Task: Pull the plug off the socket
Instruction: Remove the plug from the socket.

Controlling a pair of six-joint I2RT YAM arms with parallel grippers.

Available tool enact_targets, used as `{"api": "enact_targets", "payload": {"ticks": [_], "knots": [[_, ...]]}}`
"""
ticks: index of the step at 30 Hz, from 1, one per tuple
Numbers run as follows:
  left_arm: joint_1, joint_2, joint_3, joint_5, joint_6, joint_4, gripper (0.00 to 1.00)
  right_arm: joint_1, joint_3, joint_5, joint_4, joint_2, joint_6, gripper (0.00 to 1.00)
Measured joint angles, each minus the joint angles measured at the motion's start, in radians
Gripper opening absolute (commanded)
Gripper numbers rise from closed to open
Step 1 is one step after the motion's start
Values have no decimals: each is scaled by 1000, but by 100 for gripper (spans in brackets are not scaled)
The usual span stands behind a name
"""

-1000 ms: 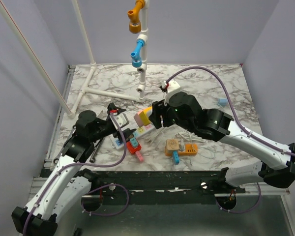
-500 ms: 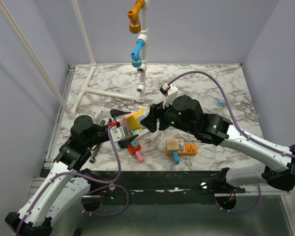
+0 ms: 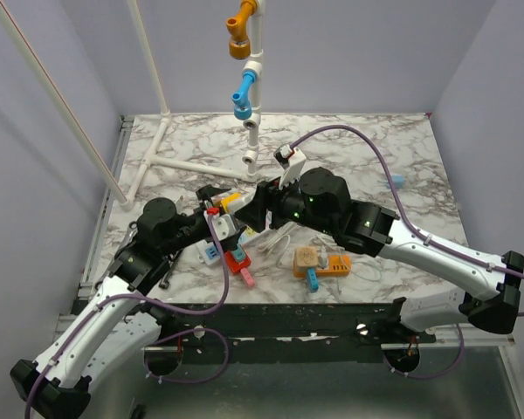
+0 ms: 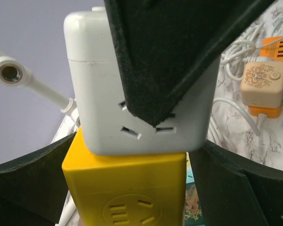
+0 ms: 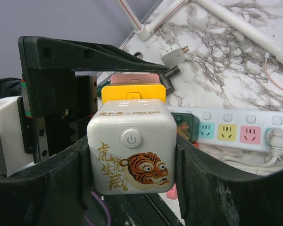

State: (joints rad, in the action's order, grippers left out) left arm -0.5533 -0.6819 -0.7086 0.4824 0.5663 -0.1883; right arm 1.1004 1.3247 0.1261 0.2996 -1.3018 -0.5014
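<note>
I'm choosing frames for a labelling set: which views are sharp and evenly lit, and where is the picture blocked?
Top view: even light, faint shadows, sharp throughout. Left wrist: the white cube fills the frame at close range, and a dark finger of the right pincer blocks the upper part. Right wrist: the cube's tiger print is crisp, the power strip behind is readable.

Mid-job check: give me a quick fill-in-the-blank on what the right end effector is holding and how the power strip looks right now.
1. The right end effector is clamped on a white cube printed with a ____.
2. The second cube stacked behind it is coloured ____.
3. On the power strip, the white plug sits in the outlet beside the ____ one.

Missing words: tiger; yellow; pink.
</note>
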Motion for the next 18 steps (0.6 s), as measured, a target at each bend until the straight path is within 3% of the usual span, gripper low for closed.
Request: {"api": "enact_targets", "payload": {"ticks": [3,7,18], "knots": [[-5,-8,0,-21,14,8,75,0,-10,-9,-13,-1,-5,1],[-6,-10,0,-38,50,5,58,0,-20,-9,-23,0,-5,1],[-25,-11,0,-67,65,-13,35,0,-102,0,-86,43,-23,1]]}}
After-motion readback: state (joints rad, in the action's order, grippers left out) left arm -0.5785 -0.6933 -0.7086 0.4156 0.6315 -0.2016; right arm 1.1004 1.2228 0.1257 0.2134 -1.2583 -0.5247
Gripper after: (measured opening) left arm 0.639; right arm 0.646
